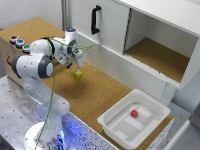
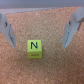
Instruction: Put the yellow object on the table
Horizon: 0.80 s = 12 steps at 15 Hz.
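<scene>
The yellow object (image 1: 78, 74) is a tiny yellow cube resting on the brown cork table (image 1: 100, 92), towards the exterior view's left. In the wrist view the cube (image 2: 34, 48) shows a black letter N on its top face. My gripper (image 1: 78, 69) hangs well above it, pointing down. In the wrist view my gripper (image 2: 38, 45) is open. Its two fingers (image 2: 7, 31) stand wide apart on either side of the cube and do not touch it.
A white bin (image 1: 114, 123) at the exterior view's lower right holds a small red cube (image 1: 134, 113). A white cabinet (image 1: 110, 52) lines the back, with a closed door, a black handle (image 1: 94, 20) and an open cork-floored compartment (image 1: 160, 56). Coloured buttons (image 1: 19, 43) sit at the far left.
</scene>
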Each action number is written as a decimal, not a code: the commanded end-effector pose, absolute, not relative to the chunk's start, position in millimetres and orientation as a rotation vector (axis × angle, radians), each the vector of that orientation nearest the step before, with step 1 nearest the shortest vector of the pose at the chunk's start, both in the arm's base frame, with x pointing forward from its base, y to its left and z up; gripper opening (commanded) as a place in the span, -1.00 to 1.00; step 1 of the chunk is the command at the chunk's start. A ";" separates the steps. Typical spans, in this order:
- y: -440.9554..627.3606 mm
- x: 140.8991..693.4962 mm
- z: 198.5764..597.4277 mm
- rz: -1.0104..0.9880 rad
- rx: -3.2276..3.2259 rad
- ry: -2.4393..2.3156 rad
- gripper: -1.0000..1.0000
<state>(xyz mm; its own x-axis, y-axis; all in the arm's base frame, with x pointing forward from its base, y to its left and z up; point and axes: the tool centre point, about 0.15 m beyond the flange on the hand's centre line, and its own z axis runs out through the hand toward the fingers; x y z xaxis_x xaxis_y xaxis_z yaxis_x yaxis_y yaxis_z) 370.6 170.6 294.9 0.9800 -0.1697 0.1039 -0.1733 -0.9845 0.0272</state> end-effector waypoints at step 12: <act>221.1 402.8 251.5 0.210 3.469 0.024 -1.00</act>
<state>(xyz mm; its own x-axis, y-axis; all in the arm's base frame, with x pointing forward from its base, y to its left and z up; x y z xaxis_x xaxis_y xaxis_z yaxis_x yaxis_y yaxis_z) 384.3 224.4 281.1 0.9898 -0.0680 0.1254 -0.0407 -0.9772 -0.2082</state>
